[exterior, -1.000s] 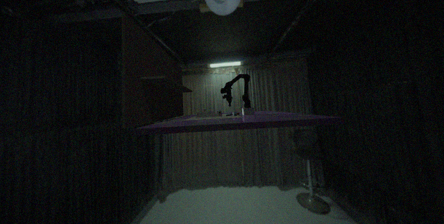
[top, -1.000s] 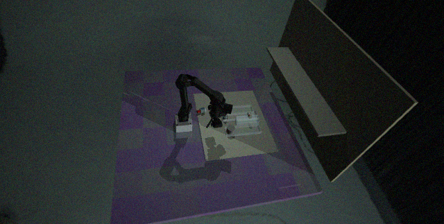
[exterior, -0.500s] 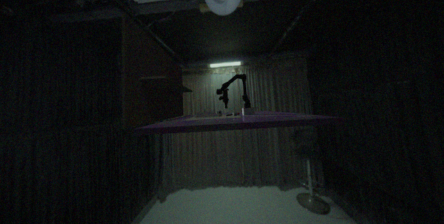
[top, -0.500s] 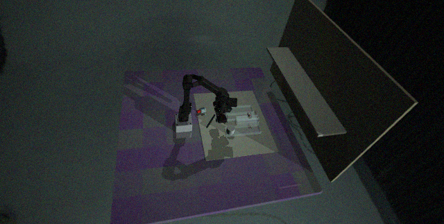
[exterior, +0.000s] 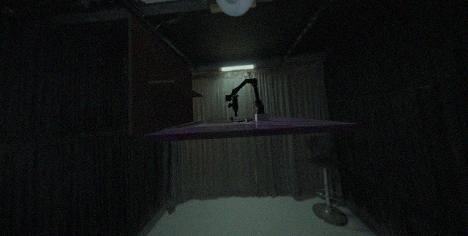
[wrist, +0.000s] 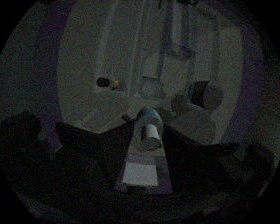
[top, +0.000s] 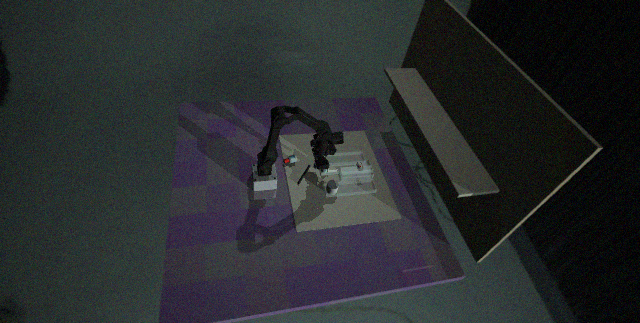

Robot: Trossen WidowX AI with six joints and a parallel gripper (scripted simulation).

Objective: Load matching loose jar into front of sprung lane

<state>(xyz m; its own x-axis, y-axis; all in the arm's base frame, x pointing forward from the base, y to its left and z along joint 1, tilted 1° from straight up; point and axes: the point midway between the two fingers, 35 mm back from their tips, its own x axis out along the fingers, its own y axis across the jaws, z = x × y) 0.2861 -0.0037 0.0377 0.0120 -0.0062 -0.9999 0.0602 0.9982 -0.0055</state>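
My gripper (top: pixel 322 168) (exterior: pixel 235 115) (wrist: pixel 148 124) points down and is shut on a small pale jar (wrist: pixel 151 140) with a blue band. It is over the front end of the pale lane rack (top: pixel 367 192) (wrist: pixel 102 50). In the wrist view a pale, round-topped jar (wrist: pixel 151 89) stands at the front of a middle lane, just beyond the held jar. A small jar with a black top (wrist: pixel 103 81) and a yellow-orange part is at the front of the left lane. The lower part of the held jar and its gap to the lane floor cannot be made out.
A wide dark jar with a grey top (top: pixel 332 187) (wrist: pixel 212 96) stands at the rack's front right. A red and pale jar (top: pixel 290 160) and a thin black bar (top: pixel 303 174) lie near the arm's base. A tall board with a shelf (top: pixel 440 123) stands beyond the rack.
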